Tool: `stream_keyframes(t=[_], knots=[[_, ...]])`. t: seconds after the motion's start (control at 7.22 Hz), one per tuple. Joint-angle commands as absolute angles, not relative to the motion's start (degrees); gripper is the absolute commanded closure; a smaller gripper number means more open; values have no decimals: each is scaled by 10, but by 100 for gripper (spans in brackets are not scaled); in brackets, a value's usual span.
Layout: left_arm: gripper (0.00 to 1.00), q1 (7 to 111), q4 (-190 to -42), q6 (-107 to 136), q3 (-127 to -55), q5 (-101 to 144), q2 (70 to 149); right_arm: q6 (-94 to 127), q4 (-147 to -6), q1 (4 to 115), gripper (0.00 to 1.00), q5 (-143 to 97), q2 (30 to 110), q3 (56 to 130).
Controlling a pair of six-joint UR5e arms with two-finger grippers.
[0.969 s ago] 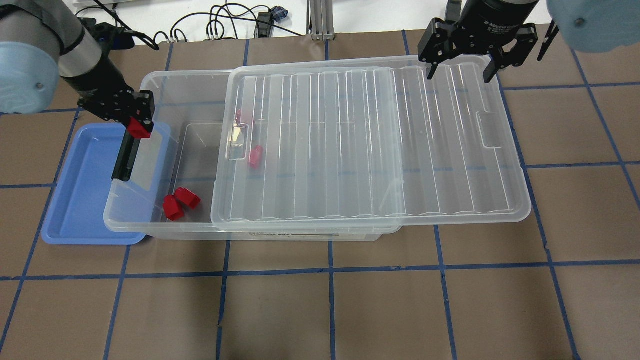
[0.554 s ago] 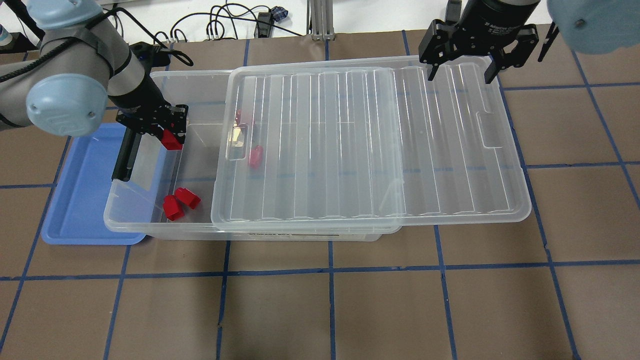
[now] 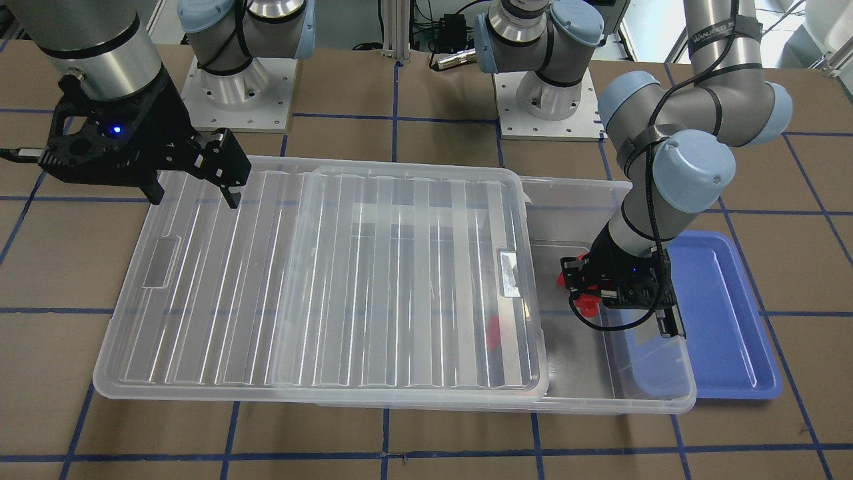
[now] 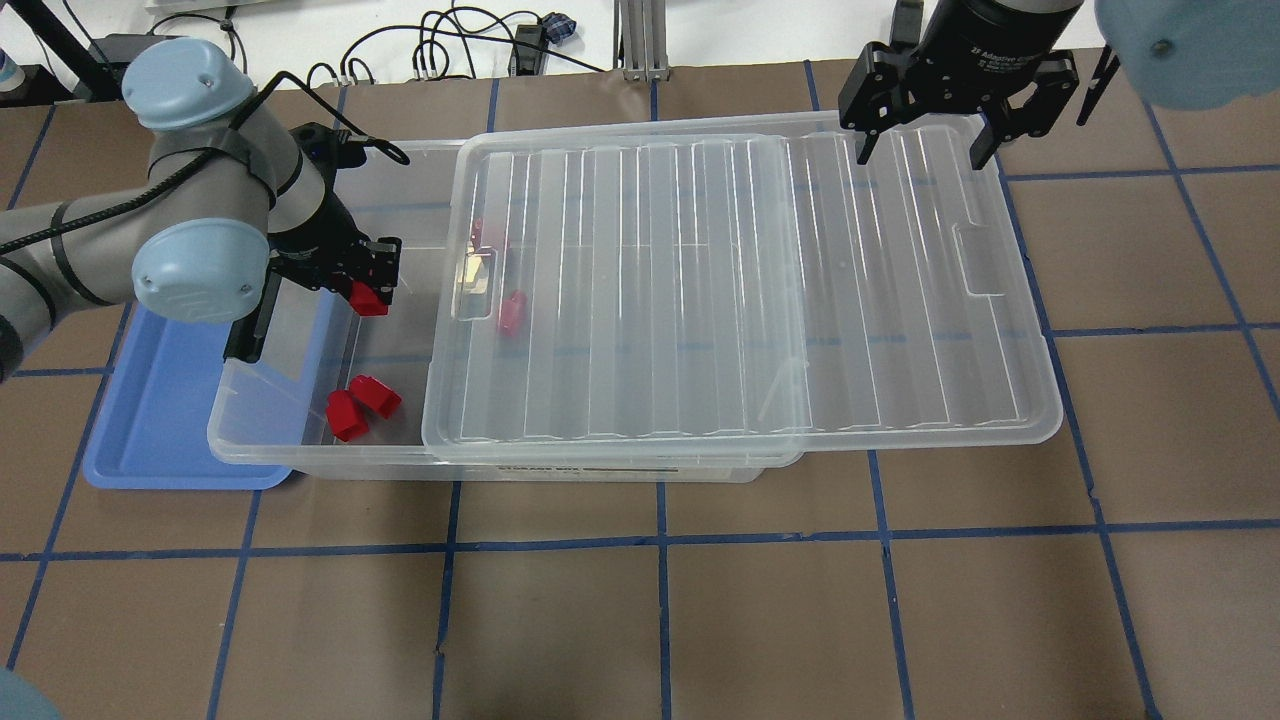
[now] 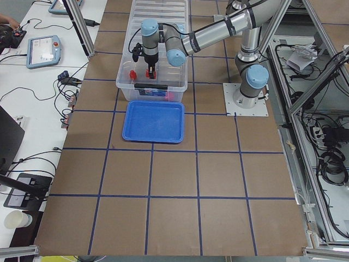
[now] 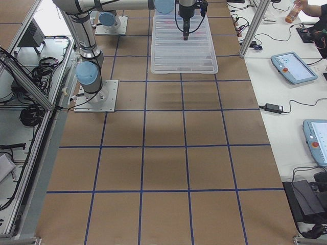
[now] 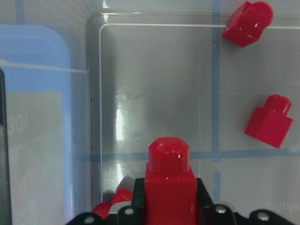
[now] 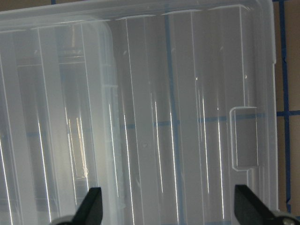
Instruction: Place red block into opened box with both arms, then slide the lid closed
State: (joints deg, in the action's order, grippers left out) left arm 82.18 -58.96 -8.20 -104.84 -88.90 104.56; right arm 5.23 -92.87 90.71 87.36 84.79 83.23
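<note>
My left gripper is shut on a red block, stub pointing forward in the left wrist view. It hangs over the uncovered left end of the clear box, just inside the latch end. The ribbed clear lid lies slid to the right and covers most of the box. Over the lid's far right corner my right gripper is open, its fingers straddling the ribs. In the front-facing view the held red block sits below the left gripper.
Two loose red blocks lie on the box floor near its front wall, and others show through the lid. A blue tray lies beside the box's left end. The black latch is on that end.
My left arm has carried the red block to the right, from above the latch end to over the open box floor. The right gripper and lid have stayed put.
</note>
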Motion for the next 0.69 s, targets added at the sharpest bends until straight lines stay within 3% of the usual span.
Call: stream_keyframes(t=[0.0,0.28,0.42,0.55], knots=[[100,822,-522,-78,-1080,-889,1068,52,-929,907,0,874,848,832],[98,822,-517,-89,-1086,-890,1077,52,-930,907,0,874,848,832],[86,822,-516,-89,-1086,-892,1084,52,-929,907,0,874,848,832],[46,822,-505,-87,-1084,-893,1092,52,-928,907,0,874,848,832]])
